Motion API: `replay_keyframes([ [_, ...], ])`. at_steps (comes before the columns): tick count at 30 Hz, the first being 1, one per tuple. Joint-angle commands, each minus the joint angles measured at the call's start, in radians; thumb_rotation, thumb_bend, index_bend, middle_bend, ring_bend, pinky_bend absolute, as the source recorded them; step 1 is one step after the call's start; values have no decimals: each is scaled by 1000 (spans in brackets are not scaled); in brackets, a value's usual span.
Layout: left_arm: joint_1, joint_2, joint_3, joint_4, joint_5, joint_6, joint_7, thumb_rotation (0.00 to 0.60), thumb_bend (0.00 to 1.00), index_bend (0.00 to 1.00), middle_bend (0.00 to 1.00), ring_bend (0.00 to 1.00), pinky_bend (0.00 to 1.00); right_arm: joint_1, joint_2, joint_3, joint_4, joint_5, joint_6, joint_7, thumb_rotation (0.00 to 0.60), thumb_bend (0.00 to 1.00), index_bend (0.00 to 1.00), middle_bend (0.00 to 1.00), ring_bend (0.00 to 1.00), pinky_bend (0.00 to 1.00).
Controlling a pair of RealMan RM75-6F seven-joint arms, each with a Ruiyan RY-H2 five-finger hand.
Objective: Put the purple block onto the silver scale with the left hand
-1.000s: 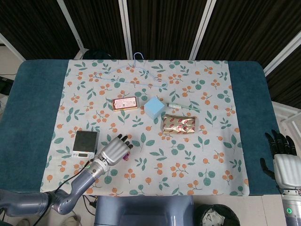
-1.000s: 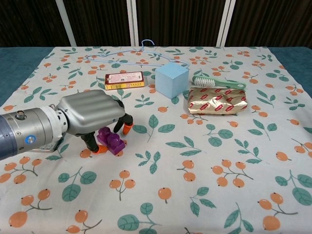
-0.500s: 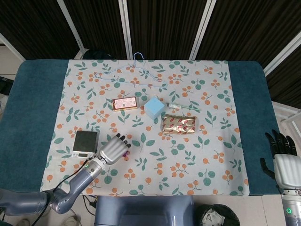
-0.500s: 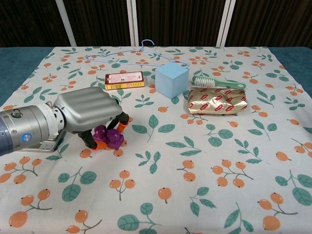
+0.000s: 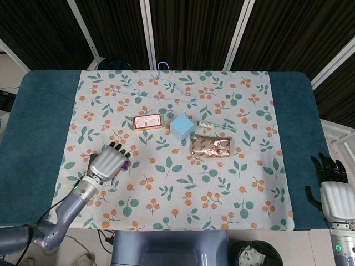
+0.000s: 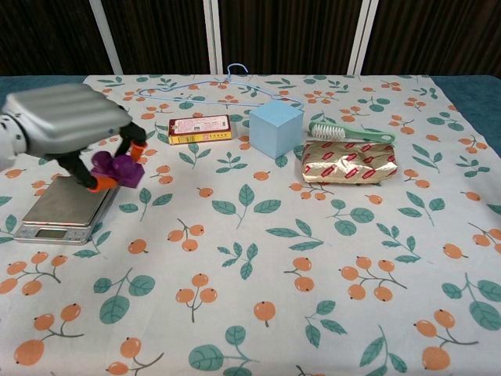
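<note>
My left hand (image 6: 66, 125) holds the purple block (image 6: 116, 168) in its fingertips, lifted off the cloth. The block hangs just above the right edge of the silver scale (image 6: 63, 210), which lies at the left of the chest view. Seen from the head camera, the left hand (image 5: 107, 162) covers most of the scale, and a sliver of the purple block (image 5: 127, 164) shows at its right side. My right hand (image 5: 331, 187) hangs beyond the table's right edge, fingers apart, holding nothing.
On the floral cloth lie a light blue cube (image 6: 275, 128), a gold foil packet (image 6: 347, 163), a green brush (image 6: 351, 133), an orange box (image 6: 199, 128) and a blue wire hanger (image 6: 211, 92) at the back.
The left hand closed on the purple block, lifted it off the cloth and carried it left and up, over the scale's edge. The right hand stayed put.
</note>
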Motion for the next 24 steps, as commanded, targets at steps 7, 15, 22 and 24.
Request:
replay_keyframes([
  [7,92,90,50,79,48,15,-239,600,271,469,498,290,358,4,-8,-9,-10,-10,-7,-27,600,481,72,34,25,0],
  [15,106,50,60,198,82,-21,-348,600,271,465,487,290,359,5,-9,-6,-6,-1,-11,-30,600,481,73,34,25,0],
  [22,102,5,47,242,92,-41,-369,600,268,443,442,263,353,5,-6,-5,-3,3,-14,-24,600,481,72,34,25,0],
  [24,101,-1,44,244,90,-45,-364,600,264,430,425,254,351,5,-6,-4,-2,6,-15,-22,600,481,73,34,25,0],
])
